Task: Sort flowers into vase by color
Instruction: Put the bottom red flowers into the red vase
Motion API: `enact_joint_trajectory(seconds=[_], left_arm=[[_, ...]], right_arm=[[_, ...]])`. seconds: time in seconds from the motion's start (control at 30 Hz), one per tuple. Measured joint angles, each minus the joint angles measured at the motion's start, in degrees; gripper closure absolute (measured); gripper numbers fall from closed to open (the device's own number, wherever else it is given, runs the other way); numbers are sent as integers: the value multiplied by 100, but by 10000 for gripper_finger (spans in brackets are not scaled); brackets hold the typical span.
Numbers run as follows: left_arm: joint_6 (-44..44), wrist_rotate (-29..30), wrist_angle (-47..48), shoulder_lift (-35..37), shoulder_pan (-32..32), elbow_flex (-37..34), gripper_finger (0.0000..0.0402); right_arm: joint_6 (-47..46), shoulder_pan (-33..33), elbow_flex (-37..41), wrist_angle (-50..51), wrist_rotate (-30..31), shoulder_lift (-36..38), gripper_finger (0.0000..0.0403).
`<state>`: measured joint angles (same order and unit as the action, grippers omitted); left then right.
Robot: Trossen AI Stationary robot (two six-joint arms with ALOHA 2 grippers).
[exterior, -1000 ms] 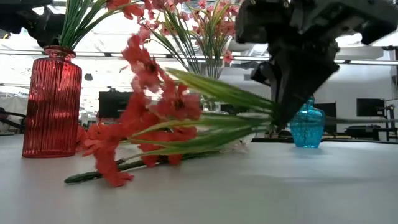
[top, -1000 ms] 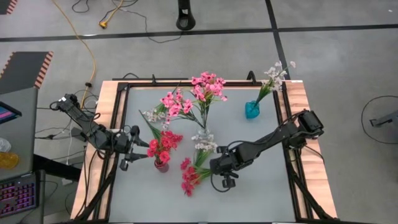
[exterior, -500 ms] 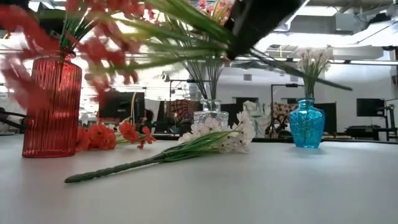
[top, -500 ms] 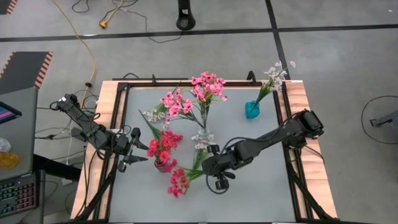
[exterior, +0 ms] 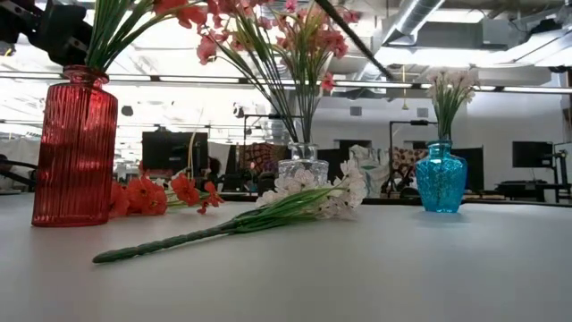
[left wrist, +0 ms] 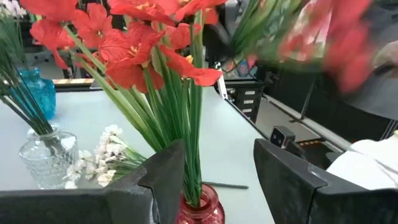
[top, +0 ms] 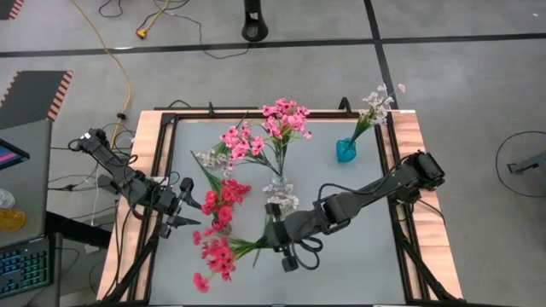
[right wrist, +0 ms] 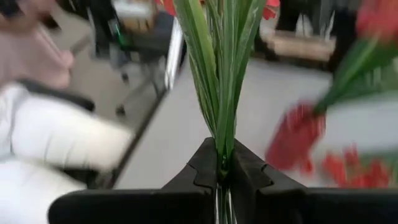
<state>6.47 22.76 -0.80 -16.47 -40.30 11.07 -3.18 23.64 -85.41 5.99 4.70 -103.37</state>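
The right gripper [top: 275, 239], over the near middle of the surface [top: 358, 264], has its jaws clamped on the green stems of a red sprig [top: 217, 256], whose blossoms hang out to the left. The left gripper [top: 194, 210] waits with jaws part open just left of the red vase [exterior: 75, 148], which holds red flowers; a white sprig [exterior: 304, 201] lies flat on the surface near the clear vase [exterior: 302, 166].

No readable text, label, brand, number or sign shows in any of the views. The red vase [exterior: 74, 148], the clear vase [exterior: 303, 165] and the blue vase [exterior: 441, 178] are unmarked, as are the desk [top: 358, 264] and both arms. The monitors in the room behind the desk in the low view are too small and dark to read, and the striped floor marking [top: 34, 94] carries no lettering.
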Motion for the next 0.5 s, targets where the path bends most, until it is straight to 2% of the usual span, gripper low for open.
enact_joint_trajectory(seconds=[0.23,0.33,0.5], left_arm=[[-203,2,2,-1,0,0,221],[-240,4,2,-2,0,0,221],[-240,23,4,0,-1,0,221]], right_arm=[[1134,154,142,-2049,446,11,353],[1613,160,506,-3253,460,11,353],[1909,107,1237,-5257,464,4,353]])
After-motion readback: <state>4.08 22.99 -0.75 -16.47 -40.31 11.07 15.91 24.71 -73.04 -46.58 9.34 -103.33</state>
